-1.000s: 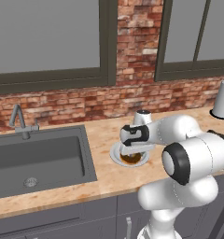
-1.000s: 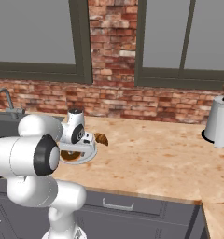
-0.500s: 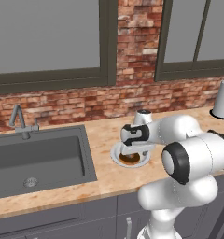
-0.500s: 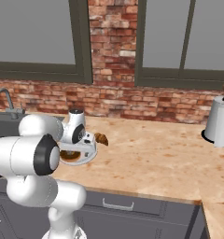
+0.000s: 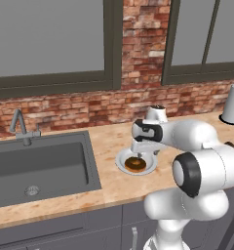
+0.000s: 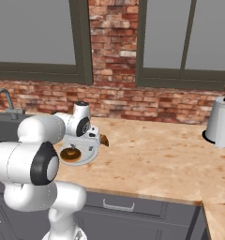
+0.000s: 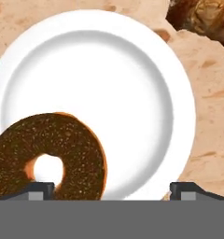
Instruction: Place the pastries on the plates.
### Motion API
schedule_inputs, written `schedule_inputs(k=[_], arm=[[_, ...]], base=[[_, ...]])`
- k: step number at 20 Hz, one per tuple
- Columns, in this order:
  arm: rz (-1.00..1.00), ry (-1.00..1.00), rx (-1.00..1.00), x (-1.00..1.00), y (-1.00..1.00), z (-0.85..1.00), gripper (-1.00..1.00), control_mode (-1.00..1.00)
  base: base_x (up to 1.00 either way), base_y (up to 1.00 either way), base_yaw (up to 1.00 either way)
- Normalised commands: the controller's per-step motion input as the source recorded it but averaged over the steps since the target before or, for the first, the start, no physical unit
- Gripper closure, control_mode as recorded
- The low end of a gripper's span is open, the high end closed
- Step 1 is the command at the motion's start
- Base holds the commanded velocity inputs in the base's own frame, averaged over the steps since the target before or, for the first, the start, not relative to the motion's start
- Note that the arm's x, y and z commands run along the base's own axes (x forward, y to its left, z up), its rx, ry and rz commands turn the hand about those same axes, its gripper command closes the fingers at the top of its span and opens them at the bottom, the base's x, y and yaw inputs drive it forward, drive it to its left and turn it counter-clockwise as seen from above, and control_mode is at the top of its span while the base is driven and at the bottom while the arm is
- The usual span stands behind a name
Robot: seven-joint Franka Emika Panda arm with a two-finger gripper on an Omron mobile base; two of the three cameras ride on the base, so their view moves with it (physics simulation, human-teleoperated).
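A brown ring doughnut point(image 7: 48, 161) with dark glaze lies on a round white plate point(image 7: 132, 84), off centre toward one rim. My gripper point(image 7: 113, 189) hovers just above it, open, with its fingertips point(image 7: 39, 189) wide apart on either side and nothing between them. In the left base view the gripper point(image 5: 141, 148) points down over the doughnut point(image 5: 135, 164) and the plate point(image 5: 120, 165). A golden-brown croissant point(image 6: 104, 139) rests on the counter just beyond the plate point(image 6: 89, 157), and its edge shows as the croissant point(image 7: 202, 18) in the hand view.
A dark sink point(image 5: 41, 166) with a tap point(image 5: 19, 127) lies left of the plate. A brick wall with windows backs the counter. A white paper towel roll point(image 6: 220, 124) stands far right. Bare wooden counter point(image 6: 156, 159) stretches right of the plate.
The jaws have opened and let go of the doughnut, which now lies free on the plate. The arm has lifted up off the doughnut.
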Motion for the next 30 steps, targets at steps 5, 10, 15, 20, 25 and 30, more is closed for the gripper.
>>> schedule_inputs(k=[5, 10, 15, 20, 25, 30], arm=[[0.02, 0.00, 0.02, 0.04, -0.24, 0.49, -1.00, -1.00], [0.14, 0.00, 0.00, 0.14, -0.40, 0.31, -1.00, -1.00], [0.16, 0.00, 0.00, 0.28, -0.37, 0.21, -1.00, -1.00], [0.09, 0.04, 0.00, 0.50, -0.08, 0.21, -1.00, -1.00], [0.07, 0.02, 0.00, 0.42, -0.02, 0.06, -1.00, -1.00], [0.06, 0.02, 0.00, 0.07, 0.00, -0.04, -1.00, -1.00]], base=[[0.00, 0.00, 0.00], [0.00, 0.00, 0.00], [0.00, 0.00, 0.00], [0.00, 0.00, 0.00], [0.00, 0.00, 0.00], [0.00, 0.00, 0.00]])
